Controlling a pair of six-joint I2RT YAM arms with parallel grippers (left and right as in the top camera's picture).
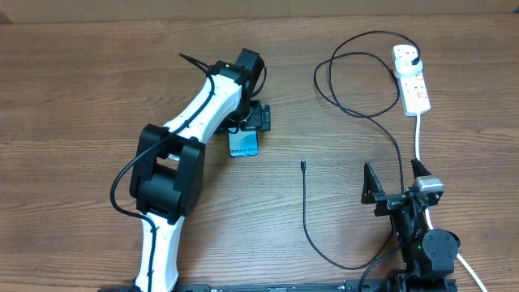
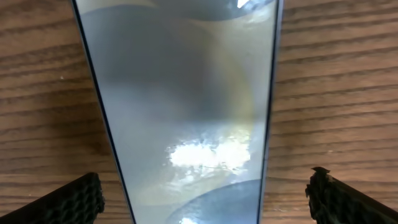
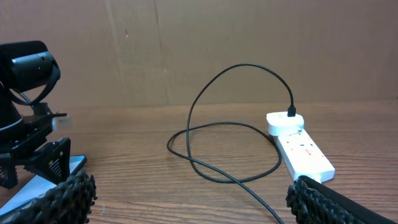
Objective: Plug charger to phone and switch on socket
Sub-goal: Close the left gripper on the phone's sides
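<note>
- Left pincer (image 1: 247,126) hovers over the phone (image 1: 243,146) in the overhead view, jaws spread wide, gripping nothing. The right pincer (image 1: 397,182) sits near the front of the desk (image 1: 81,81), just as wide and empty. The charger (image 1: 305,211) has its white plug in the socket (image 1: 412,81) at far right. Its tiny tip lies loose on the wood, apart from the phone.
- Left wrist view: the phone fills the middle, its glass all grey glare. The finger pads (image 2: 74,199) sit at both bottom corners, clear of its edges.
- Right wrist view: the socket lies on the right with the plug in its far end and the cable looping beside it. A corner of the phone shows at lower left under the left arm.
</note>
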